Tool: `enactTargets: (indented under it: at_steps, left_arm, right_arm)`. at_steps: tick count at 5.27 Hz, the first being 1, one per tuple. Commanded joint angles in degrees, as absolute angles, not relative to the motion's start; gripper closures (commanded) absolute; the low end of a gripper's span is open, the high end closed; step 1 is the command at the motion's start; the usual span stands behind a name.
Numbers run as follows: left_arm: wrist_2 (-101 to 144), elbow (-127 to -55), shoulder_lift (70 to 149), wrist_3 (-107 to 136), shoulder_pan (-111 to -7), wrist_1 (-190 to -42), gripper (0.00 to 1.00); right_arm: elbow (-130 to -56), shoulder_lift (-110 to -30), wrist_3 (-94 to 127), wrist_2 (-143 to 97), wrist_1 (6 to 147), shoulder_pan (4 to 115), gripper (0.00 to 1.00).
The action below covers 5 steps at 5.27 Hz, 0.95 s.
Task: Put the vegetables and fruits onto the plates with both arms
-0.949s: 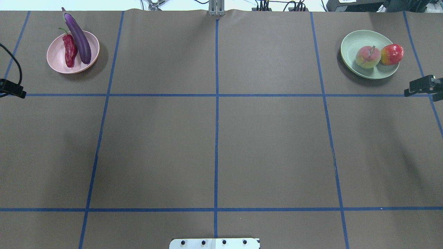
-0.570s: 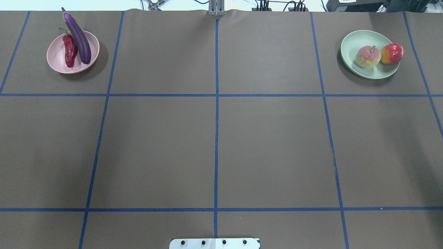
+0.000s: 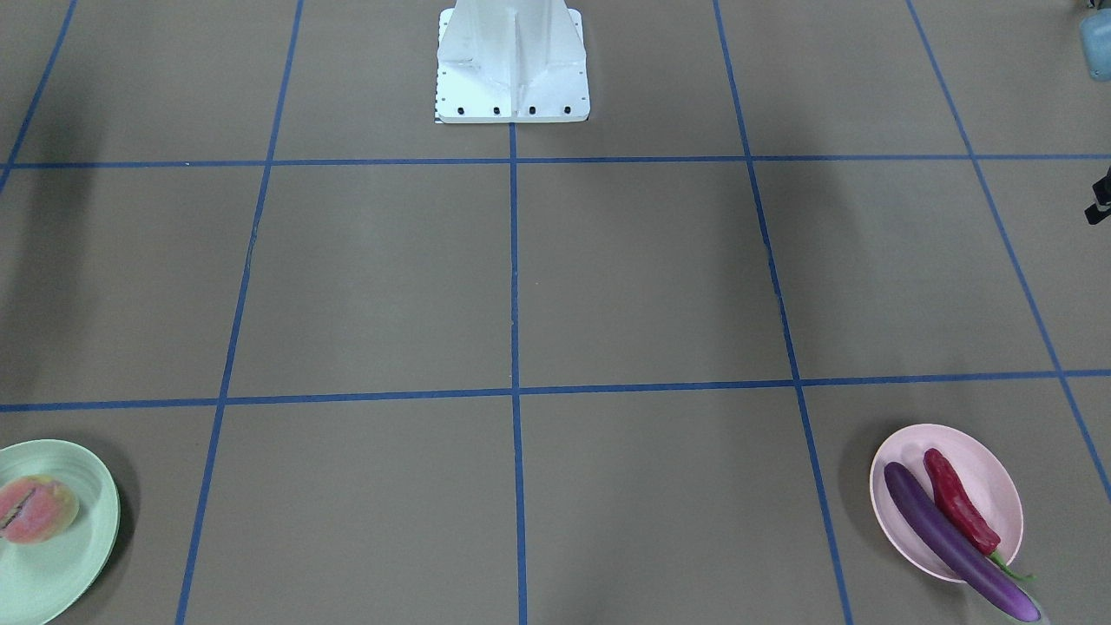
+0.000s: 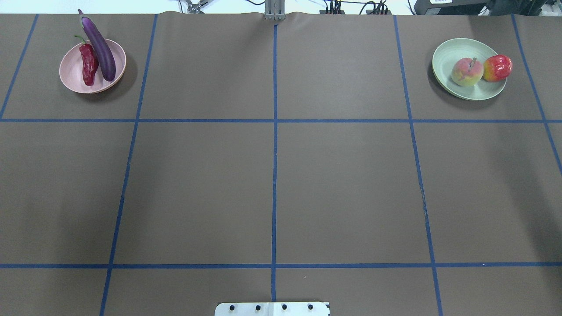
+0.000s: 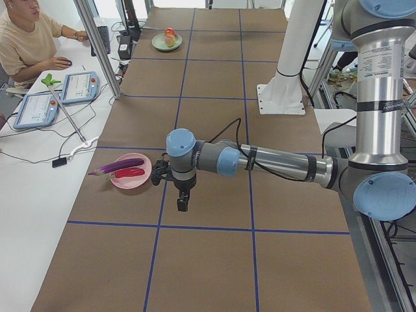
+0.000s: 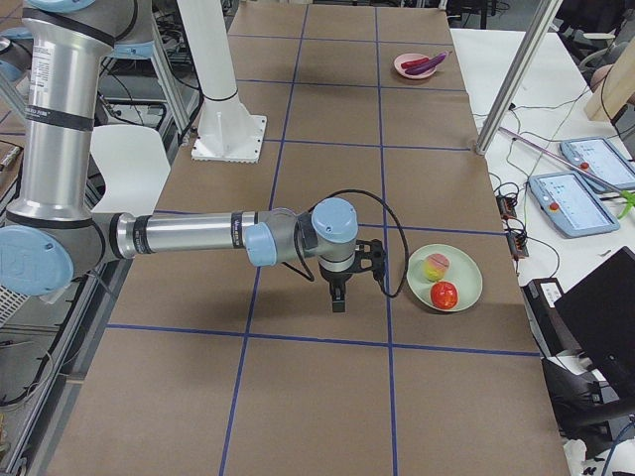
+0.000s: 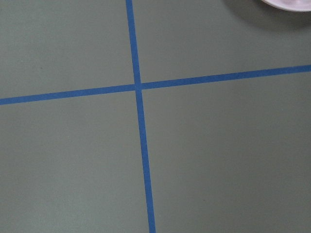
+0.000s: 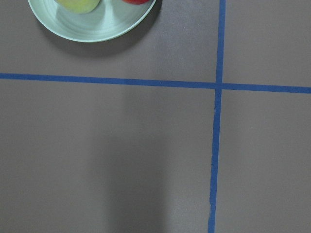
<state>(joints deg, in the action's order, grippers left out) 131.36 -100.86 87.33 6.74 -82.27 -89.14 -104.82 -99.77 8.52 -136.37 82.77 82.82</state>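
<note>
Purple glossy eggplant (image 4: 98, 44), matte pink plate (image 4: 70, 74)

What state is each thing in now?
eggplant: lying on pink plate, one end past rim.
chili pepper: lying on pink plate, beside eggplant.
peach: on green plate.
pomegranate: on green plate, near rim.
left gripper: over table, opening unclear.
right gripper: over table, opening unclear.

Purple eggplant (image 4: 99, 46) and red chili (image 4: 88, 63) lying side by side on pink plate (image 4: 70, 75); peach and pomegranate (image 4: 497, 68) together on green plate (image 4: 448, 55).
</note>
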Motion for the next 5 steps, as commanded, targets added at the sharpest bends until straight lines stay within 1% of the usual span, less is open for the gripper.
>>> enactTargets:
  at_steps: [1, 2, 4, 5]
  left_arm:
    - [131.49, -98.88, 89.55, 6.68, -82.44, -88.77, 0.0]
    - [131.57, -98.88, 89.91, 6.68, -82.44, -88.68, 0.0]
    - [134.55, -99.58, 89.3, 6.68, -82.53, -88.77, 0.0]
    - [134.56, -99.32, 89.47, 7.11, -82.44, -88.86, 0.0]
  right_arm:
    - [-104.76, -95.04, 8.26, -136.14, 88.46, 80.6, 0.0]
    - [-104.85, -94.05, 8.17, -136.06, 90.16, 80.42, 0.0]
    - [-105.38, -94.57, 8.17, -136.05, 90.18, 80.69, 0.0]
    - [-104.95, -94.22, 8.17, -135.45, 90.44, 79.12, 0.0]
